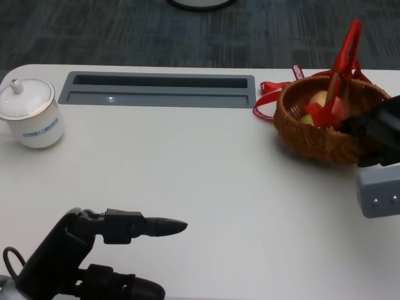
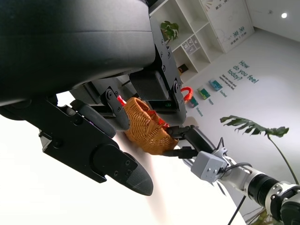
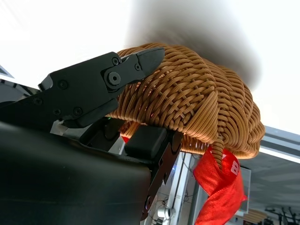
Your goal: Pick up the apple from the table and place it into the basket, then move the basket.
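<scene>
Right hand [image 1: 379,132] gripping the near rim of the wicker basket [image 1: 315,139], fingers inside and outside the wall, apple [image 1: 322,104] lying inside it, left hand [image 1: 87,257] empty with fingers apart, low over the white table [image 1: 219,181], white lidded cup [image 1: 28,112] at far left

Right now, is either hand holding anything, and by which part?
The right hand grips the basket by its near rim, fingers outside and inside the wall. The left hand holds nothing.

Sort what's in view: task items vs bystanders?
Task items:
- apple, already inside the basket
- basket, wicker, red handle
- right hand, gripping the basket's rim
- left hand, holding nothing, fingers apart

Bystanders:
- lidded white cup
- grey tray
- red ribbon
</scene>
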`<state>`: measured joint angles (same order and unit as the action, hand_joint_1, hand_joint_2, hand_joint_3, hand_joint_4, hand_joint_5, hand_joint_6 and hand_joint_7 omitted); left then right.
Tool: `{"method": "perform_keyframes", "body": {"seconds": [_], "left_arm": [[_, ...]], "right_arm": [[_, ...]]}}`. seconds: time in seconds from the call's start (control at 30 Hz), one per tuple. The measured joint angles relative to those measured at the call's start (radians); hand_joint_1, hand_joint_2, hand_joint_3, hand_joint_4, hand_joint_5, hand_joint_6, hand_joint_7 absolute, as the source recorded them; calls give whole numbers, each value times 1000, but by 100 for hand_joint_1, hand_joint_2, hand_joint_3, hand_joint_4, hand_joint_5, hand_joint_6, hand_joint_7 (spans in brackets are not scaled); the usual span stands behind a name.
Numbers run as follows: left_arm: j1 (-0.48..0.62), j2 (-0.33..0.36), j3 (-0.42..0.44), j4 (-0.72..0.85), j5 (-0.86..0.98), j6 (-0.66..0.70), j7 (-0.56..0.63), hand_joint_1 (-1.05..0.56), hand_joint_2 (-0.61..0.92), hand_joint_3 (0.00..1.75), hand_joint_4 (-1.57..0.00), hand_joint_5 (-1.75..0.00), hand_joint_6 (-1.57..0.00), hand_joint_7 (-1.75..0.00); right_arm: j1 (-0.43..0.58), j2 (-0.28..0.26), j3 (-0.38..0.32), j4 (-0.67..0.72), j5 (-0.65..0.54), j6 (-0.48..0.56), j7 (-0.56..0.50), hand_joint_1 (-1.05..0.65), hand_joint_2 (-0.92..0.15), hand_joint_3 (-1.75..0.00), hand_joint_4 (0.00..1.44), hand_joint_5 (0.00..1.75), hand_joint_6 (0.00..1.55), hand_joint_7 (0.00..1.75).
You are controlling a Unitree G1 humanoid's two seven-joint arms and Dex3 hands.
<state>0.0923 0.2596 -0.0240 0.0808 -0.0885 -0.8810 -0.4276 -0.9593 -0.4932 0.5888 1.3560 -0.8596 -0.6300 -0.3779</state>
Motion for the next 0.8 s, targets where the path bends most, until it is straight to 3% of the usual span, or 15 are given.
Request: {"method": "perform_keyframes", "body": {"seconds": [0.13, 0.57, 0.8], "left_arm": [[2, 0, -1, 2, -1, -5, 0, -45, 69, 0, -102, 0, -93, 0], [30, -9, -6, 11, -5, -30, 0, -41, 68, 0, -103, 0, -93, 0], [43, -9, -3, 10, -3, -31, 7, -41, 68, 0, -103, 0, -93, 0]], "right_arm": [[-13, 3, -19, 7, 15, 52, 37, -26, -85, 0, 118, 4, 107, 1], [-47, 46, -45, 22, 46, 228, 126, -25, -85, 0, 114, 1, 107, 0], [-59, 52, -69, 24, 63, 266, 161, -25, -85, 0, 114, 1, 106, 0]]}}
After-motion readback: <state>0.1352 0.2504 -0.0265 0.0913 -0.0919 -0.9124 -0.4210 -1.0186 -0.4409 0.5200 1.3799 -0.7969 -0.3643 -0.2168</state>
